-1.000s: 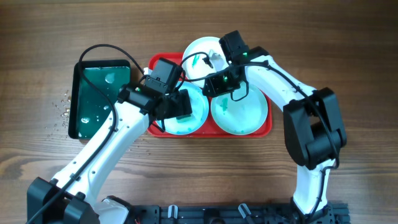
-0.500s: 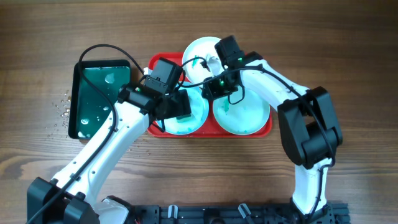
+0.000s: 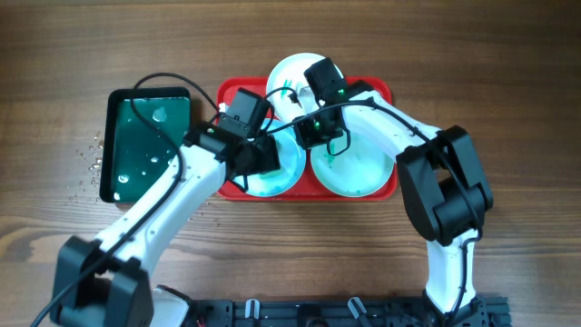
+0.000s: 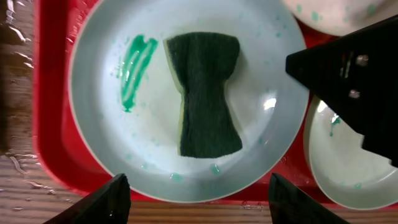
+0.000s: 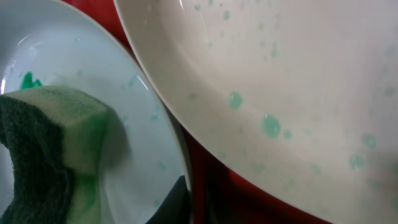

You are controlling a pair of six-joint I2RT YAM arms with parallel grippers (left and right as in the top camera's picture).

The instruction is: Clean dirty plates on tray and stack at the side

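The red tray holds three plates. The white plate is at the back. One turquoise plate is front left and the other is front right. In the left wrist view the front-left plate has a teal smear and the green sponge lies loose on it. My left gripper hovers open over its near rim. My right gripper is low between the plates. One of its fingers is at that plate's rim, under a paler speckled plate.
A dark green tray with black rim and water drops lies left of the red tray. Small water drops dot the wood beside it. Bare wooden table lies right of the red tray.
My right gripper has lowered slightly and closed further, staying between the plates. The left arm has shifted slightly, with its gripper still over the left plate.
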